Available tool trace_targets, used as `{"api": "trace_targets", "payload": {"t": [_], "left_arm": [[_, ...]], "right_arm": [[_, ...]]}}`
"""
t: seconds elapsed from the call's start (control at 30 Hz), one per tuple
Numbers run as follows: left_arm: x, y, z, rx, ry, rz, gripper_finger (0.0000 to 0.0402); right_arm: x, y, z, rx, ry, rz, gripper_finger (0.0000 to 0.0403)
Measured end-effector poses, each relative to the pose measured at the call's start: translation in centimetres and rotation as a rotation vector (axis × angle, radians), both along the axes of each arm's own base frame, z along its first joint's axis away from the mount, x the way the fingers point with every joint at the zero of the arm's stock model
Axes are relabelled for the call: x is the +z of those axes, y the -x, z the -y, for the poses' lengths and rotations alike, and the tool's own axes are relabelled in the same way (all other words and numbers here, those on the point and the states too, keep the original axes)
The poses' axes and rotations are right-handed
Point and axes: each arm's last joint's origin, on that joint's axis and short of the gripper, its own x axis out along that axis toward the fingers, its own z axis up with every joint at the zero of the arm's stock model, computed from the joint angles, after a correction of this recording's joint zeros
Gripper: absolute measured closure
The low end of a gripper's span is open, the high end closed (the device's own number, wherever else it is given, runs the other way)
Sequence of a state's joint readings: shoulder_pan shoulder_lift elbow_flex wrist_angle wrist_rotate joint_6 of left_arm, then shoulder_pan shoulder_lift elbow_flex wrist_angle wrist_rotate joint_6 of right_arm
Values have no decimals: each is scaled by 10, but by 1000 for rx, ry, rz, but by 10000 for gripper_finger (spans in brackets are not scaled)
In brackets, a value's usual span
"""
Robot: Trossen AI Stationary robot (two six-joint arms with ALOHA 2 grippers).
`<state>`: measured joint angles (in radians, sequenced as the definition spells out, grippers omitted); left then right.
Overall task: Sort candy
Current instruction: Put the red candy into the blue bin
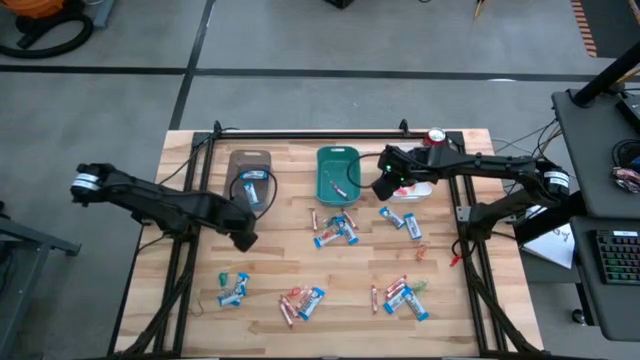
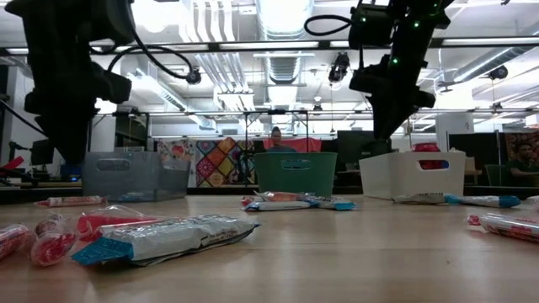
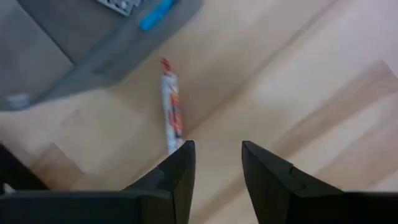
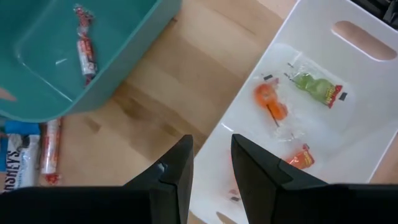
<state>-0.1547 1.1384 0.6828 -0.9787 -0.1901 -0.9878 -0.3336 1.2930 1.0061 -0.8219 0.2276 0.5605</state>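
Overhead, a wooden counter (image 1: pixel 330 300) carries three trays along its far edge: a brown tray (image 1: pixel 249 172) at left holding two blue-and-white bars (image 1: pixel 250 186), a teal tray (image 1: pixel 338 171) in the middle holding a slim red stick (image 4: pixel 84 48), and a white tray (image 4: pixel 323 124), mostly hidden under the right arm in the overhead view, holding an orange piece (image 4: pixel 271 102), a green piece (image 4: pixel 317 86) and a further small orange piece (image 4: pixel 300 159). A red can (image 1: pixel 436 137) stands at the far right corner. The remaining candy lies loose on the counter in clusters: one group (image 1: pixel 336 228) just near of the teal tray, a pair of bars (image 1: pixel 402 222) to its right, a group (image 1: pixel 232 289) at near left, one (image 1: pixel 301 302) at near centre and one (image 1: pixel 402 297) at near right. The left gripper (image 3: pixel 216 163) hovers above bare wood just near of the brown tray; its fingers (image 3: pixel 181 171) stand apart with nothing between them, and a slim red-and-white stick (image 3: pixel 172 107) lies on the counter just beside the brown tray's edge. The right gripper (image 4: pixel 210 160) hangs over the rim of the white tray, between that tray and the teal one; its fingers (image 4: pixel 178 168) are likewise parted and empty. In the level view both arms hang clear above the trays, and a person (image 2: pixel 275 137) shows in the room beyond the teal tray.
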Motion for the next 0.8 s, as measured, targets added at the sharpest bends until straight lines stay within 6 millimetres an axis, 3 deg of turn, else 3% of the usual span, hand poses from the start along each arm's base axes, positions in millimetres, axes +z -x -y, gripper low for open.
{"api": "trace_targets", "payload": {"t": [0.27, 0.47, 0.8], "left_arm": [[-25, -6, 0, 4, -40, -75, 241], [-48, -10, 1, 9, -47, -114, 239], [-63, -12, 0, 25, -78, -179, 240]], "right_arm": [[0, -1, -4, 8, -2, 3, 300], [0, -1, -4, -1, -5, 6, 300], [0, -1, -4, -6, -6, 9, 300]]}}
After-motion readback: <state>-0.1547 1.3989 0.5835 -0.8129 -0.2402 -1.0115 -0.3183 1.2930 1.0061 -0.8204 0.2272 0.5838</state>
